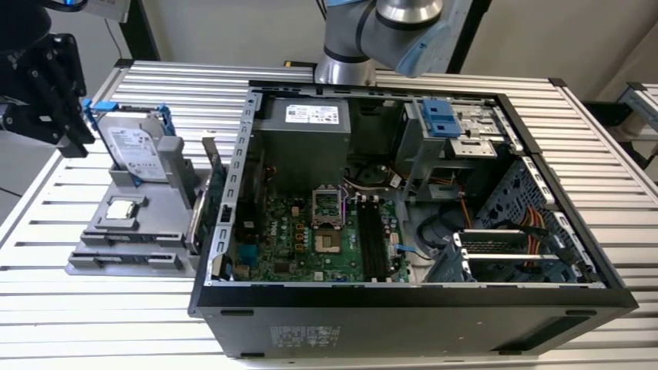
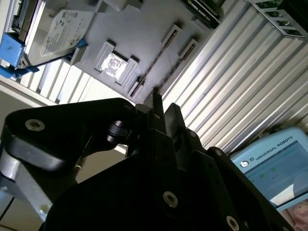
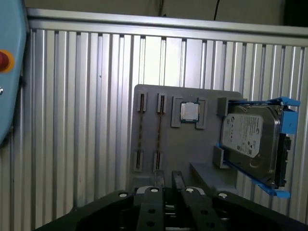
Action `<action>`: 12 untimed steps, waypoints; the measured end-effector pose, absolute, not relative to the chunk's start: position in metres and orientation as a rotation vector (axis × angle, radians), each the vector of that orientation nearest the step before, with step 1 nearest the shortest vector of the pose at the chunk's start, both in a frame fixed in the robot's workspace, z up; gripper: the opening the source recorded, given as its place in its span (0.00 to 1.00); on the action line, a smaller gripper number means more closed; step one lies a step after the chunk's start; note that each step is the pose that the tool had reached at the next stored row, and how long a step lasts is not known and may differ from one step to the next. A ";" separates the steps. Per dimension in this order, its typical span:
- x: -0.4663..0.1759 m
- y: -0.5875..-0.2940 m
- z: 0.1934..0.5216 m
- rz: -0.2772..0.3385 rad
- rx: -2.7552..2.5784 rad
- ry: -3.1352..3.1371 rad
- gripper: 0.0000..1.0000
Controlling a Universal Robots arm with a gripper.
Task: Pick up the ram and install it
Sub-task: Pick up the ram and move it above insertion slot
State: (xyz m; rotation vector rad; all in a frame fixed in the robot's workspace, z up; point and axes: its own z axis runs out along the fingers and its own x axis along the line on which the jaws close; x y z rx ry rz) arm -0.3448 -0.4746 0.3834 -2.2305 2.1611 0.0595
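Item: ram (image 3: 159,129) (image 2: 155,60) – a thin dark strip seen edge-on, seated in a slot of the grey holder (image 3: 192,149) (image 1: 113,231). A second strip (image 3: 140,129) of like form is seated in the slot alongside, parallel to the first.

Holder: laid on the slatted tabletop (image 1: 103,324) near the edge at the exterior view's left, just beside the open computer case (image 1: 411,308). Also carried on it:
- a square silver processor chip (image 3: 190,111) (image 1: 123,208), next to the ram slots
- a hard drive (image 3: 250,142) (image 1: 139,150) in a blue bracket, propped at a tilt
- a green circuit card (image 1: 203,204), stood on edge at the side nearest the case

Gripper (image 3: 168,180) (image 2: 164,108): black, its fingers held a narrow gap apart with nothing between them. In the first wrist view the gap is lined up roughly with the ram's slot.

Relation: the ram is clear of the gripper and not touched by it. The strip is seen beyond the fingertips in both wrist views.

Case: lid off, motherboard (image 1: 298,239) exposed, long dark memory slots (image 1: 372,239) seen beside the processor socket.
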 end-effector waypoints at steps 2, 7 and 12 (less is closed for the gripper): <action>-0.345 -0.475 0.383 0.059 -2.231 2.160 1.00; -0.345 -0.475 0.383 0.059 -2.233 2.159 1.00; -0.345 -0.475 0.383 0.060 -2.234 2.157 1.00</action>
